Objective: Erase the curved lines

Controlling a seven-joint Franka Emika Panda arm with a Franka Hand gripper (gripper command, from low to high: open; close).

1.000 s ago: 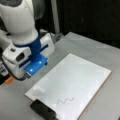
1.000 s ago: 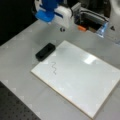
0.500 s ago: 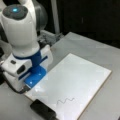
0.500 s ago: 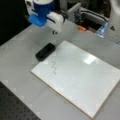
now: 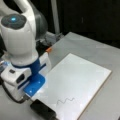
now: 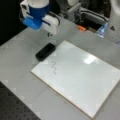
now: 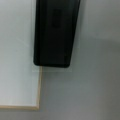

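Observation:
The curve lines (image 5: 65, 100) (image 6: 54, 68) are a short thin wavy squiggle near one corner of the white board (image 5: 82, 72) (image 6: 82, 75). Just off that corner lies a black block eraser (image 5: 42, 108) (image 6: 45, 51) (image 7: 56, 32), resting on the grey table beside the board's edge. My gripper (image 6: 50, 34) hangs under the white and blue hand (image 5: 27, 80), above the eraser and apart from it. No fingers appear in the wrist view, which looks straight down on the eraser and the board's corner (image 7: 18, 82).
Grey table (image 6: 17, 60) all round the board. At the table's back stand an orange object (image 5: 48, 49) (image 6: 81, 28) and metal equipment (image 6: 90, 17). A dark perforated surface (image 6: 12, 105) borders a front view's bottom left.
The hand has come down and moved toward the eraser over the last second. The board, the squiggle and the eraser have not moved.

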